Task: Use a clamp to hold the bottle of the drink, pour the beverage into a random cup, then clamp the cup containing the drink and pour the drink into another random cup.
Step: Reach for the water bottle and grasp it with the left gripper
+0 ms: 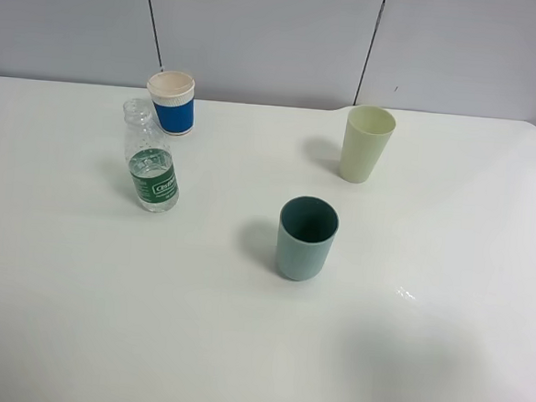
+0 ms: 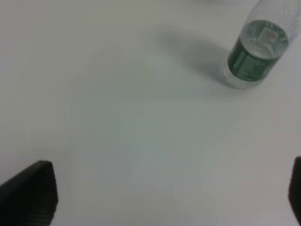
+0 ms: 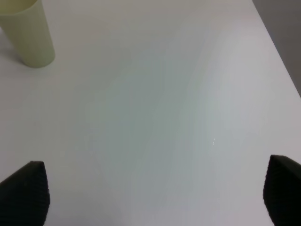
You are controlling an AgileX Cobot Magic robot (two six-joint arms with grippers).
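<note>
Left hand [image 2: 164, 195] open and empty, bottle [image 2: 254, 52] ahead
Fingers [image 2: 28, 195] spread wide over the table [image 2: 117, 117]; bottle stands upright, apart, about one o'clock. Right hand [image 3: 153, 193], also spread and empty, faces the yellow-green cup [image 3: 28, 37]; left looks nearer.

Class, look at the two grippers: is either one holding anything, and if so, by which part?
Nothing is held. The left gripper and right gripper are open; the bottle and pale cup stand apart from them, untouched.
</note>
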